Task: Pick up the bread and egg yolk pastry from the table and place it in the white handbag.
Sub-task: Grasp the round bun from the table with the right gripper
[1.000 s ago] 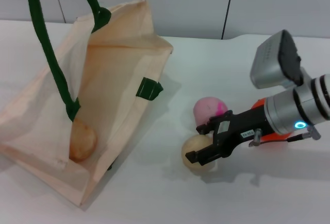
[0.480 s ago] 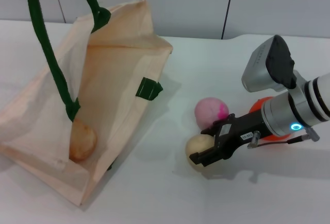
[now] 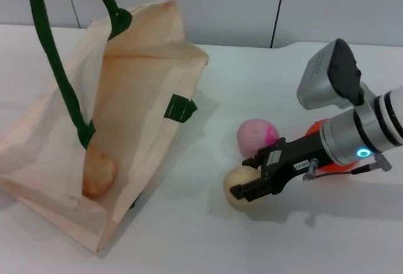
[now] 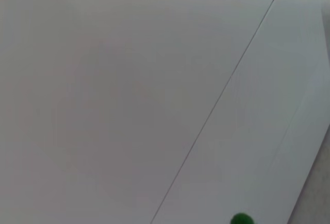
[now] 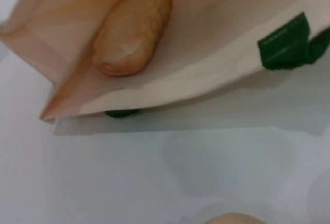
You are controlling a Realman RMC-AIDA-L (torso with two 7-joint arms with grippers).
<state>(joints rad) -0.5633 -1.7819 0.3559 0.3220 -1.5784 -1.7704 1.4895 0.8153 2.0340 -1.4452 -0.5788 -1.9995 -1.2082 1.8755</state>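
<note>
The egg yolk pastry [image 3: 236,181], a pale beige ball, sits on the white table between the black fingers of my right gripper [image 3: 244,177], which is closing on it. Its top edge also shows in the right wrist view as the pastry [image 5: 234,218]. The bread [image 3: 99,172] lies inside the white handbag [image 3: 148,104], near its lower corner; the right wrist view shows the bread [image 5: 131,31] through the mouth of the handbag [image 5: 216,54]. The bag's green handles [image 3: 60,66] rise out of the top of the head view. My left gripper is out of view.
A pink ball [image 3: 257,134] rests just behind the pastry, touching distance from my right gripper. An orange ball [image 3: 316,126] is mostly hidden behind the right arm. A green handle tip [image 4: 241,219] shows in the left wrist view against a wall.
The right gripper's fingers are closing in around the pastry, which shifted slightly on the table. The bag and the bread have barely moved.
</note>
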